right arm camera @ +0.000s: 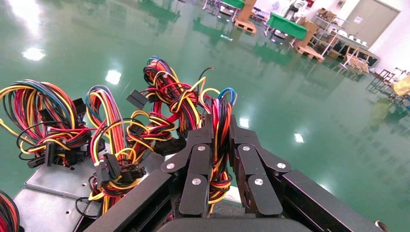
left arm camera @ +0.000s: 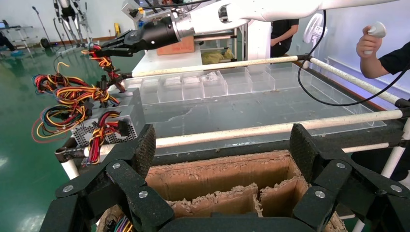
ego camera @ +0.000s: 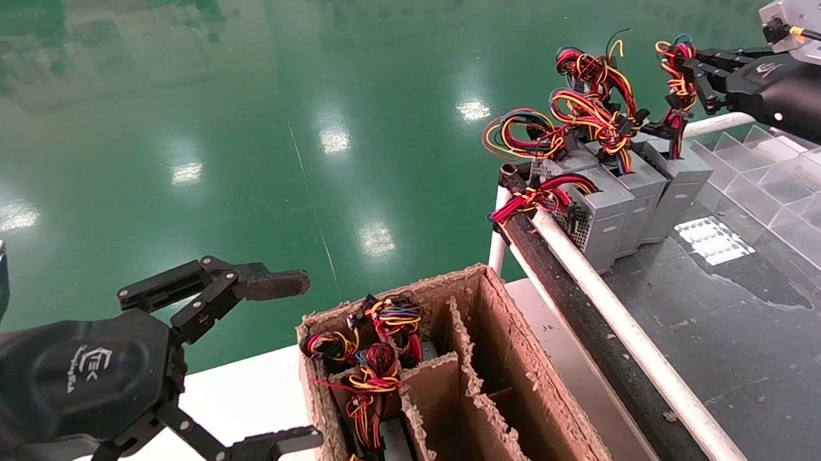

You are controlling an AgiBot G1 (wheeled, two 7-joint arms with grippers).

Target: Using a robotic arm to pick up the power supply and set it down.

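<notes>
Three grey power supplies stand in a row at the far end of the black table [ego camera: 743, 310]. The rightmost power supply [ego camera: 680, 185] rests there beside the others, and its red, yellow and black wires [ego camera: 679, 96] run up into my right gripper [ego camera: 686, 79]. In the right wrist view that gripper [right arm camera: 220, 126] is shut on the wire bundle [right arm camera: 220, 145], and the left wrist view shows it farther off holding the wires [left arm camera: 104, 63]. My left gripper [ego camera: 311, 358] hangs open and holds nothing beside the cardboard box [ego camera: 504, 367].
The other two power supplies [ego camera: 598, 212] trail tangled wires. The divided cardboard box holds more wired units [ego camera: 376, 361] in its left compartments. White rails [ego camera: 623, 331] border the table. Clear plastic bins [ego camera: 792, 178] line its right side. A person with a controller [left arm camera: 382, 48] stands beyond.
</notes>
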